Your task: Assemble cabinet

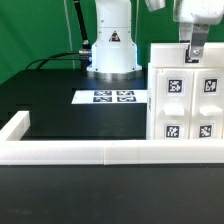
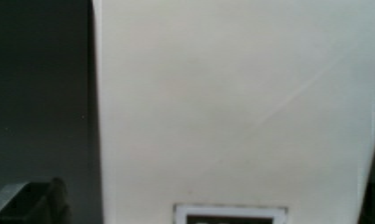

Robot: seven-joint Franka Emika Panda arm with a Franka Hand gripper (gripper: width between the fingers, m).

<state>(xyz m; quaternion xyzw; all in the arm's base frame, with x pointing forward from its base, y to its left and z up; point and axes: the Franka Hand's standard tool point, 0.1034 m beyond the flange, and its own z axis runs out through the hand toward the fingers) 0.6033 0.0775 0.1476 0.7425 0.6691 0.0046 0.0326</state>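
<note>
Exterior view: gripper [image 1: 196, 52] hangs straight down at the cabinet [image 1: 186, 100] top edge; can't tell its spread. Open table [image 1: 60, 105] beside the cabinet.

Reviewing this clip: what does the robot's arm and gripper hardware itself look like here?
The arm's base is glossy white, round, with a black triangular warning sticker on its front. Dark cables trail from it across the table. The gripper has a pale grey-white body with slimmer grey fingers. No other markings are legible.

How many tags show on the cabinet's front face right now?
4 on the cabinet's front: upper pair and, lower pair and. More may sit on faces hidden from the exterior view.
</note>
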